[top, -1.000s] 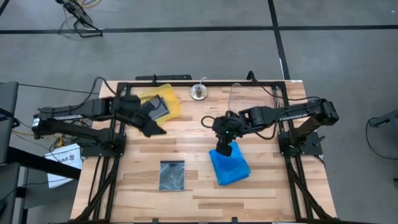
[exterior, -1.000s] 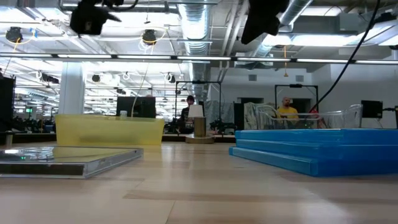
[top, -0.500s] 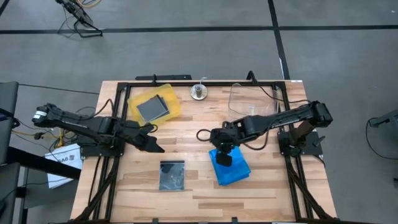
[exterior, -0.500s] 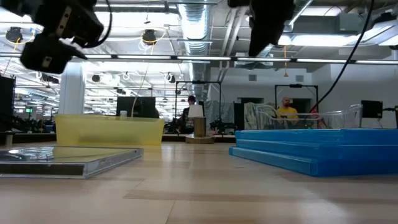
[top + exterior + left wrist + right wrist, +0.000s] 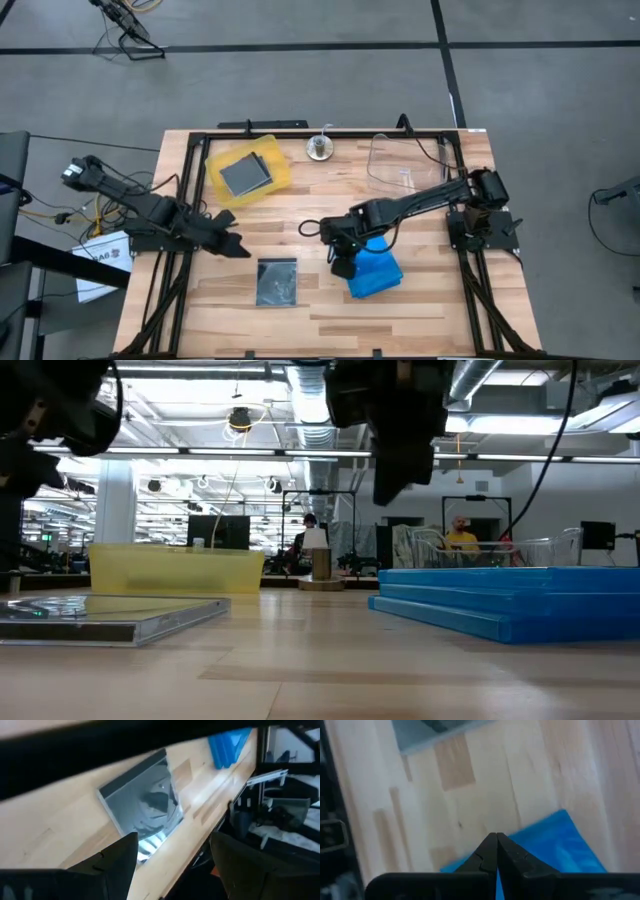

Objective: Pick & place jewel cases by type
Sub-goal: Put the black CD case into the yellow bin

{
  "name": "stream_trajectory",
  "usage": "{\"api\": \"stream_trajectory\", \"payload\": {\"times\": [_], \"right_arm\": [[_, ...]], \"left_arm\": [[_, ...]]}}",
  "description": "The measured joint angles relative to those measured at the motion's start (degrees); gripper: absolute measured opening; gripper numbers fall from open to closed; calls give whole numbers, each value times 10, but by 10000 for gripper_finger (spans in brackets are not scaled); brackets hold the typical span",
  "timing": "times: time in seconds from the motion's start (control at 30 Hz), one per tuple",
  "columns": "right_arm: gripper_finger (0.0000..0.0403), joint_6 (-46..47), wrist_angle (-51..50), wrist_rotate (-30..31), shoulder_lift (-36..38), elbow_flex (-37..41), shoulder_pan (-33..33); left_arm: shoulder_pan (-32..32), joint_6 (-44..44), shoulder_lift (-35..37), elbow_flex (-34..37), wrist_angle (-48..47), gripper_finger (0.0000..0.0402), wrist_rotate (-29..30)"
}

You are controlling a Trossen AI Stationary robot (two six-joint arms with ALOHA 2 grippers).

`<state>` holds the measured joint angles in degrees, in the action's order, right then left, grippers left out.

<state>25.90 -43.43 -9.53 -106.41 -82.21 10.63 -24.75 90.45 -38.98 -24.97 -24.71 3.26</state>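
1. Right gripper (image 5: 343, 267) hangs over the table just off the blue stack's (image 5: 372, 268) left edge; in the wrist view its fingers (image 5: 496, 851) are pressed tight together, holding nothing.
2. Left gripper (image 5: 232, 245) sits near the table's left side, above and left of the grey case (image 5: 277, 281). Its fingers (image 5: 120, 854) are spread wide w/ nothing between them; the wrist view looks past them onto that case (image 5: 142, 805).
3. Task things: one grey case lies flat alone on the bare wood, front-centre; another grey case (image 5: 245, 175) is in the yellow tray (image 5: 283, 172) at the back left; blue cases lie piled, edges slightly fanned, right of centre (image 5: 510, 600). Clear bin (image 5: 400, 162) stands at the back right.
4. Step in hand, as judged: left arm goes for the lone grey case, prob. bound for the tray.
5. To do it well: the case is thin and flat on the wood, so the fingers likely need to straddle two opposite edges, come down square, and close only once the tips reach table level.
6. Approach from the left side, to keep apart from the right arm, which is near.
7. Risk: smooth plastic may slide or tip under a skewed pinch; a centred grip seems safest.
8. Right gripper must open before it can take a blue case.
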Motion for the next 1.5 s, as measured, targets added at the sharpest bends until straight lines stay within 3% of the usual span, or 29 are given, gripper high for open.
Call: {"api": "stream_trajectory", "payload": {"times": [0.3, 0.57, 0.83, 1.2, 1.5], "right_arm": [[0, 259, 106, 65, -25, -2, 4], [0, 412, 151, 89, -80, -29, 35], [0, 458, 142, 113, -151, -100, 70], [0, 463, 88, 127, -255, -216, 70], [0, 481, 11, 156, -262, -228, 65]], "left_arm": [[-42, 23, -18, 6, -83, 242, 40], [-42, 24, -14, 98, 53, 242, 18], [-44, 36, -27, 126, 62, 242, 28], [-86, 58, -92, 126, 141, 242, 25], [-126, 103, -173, 126, 222, 242, 37]]}}
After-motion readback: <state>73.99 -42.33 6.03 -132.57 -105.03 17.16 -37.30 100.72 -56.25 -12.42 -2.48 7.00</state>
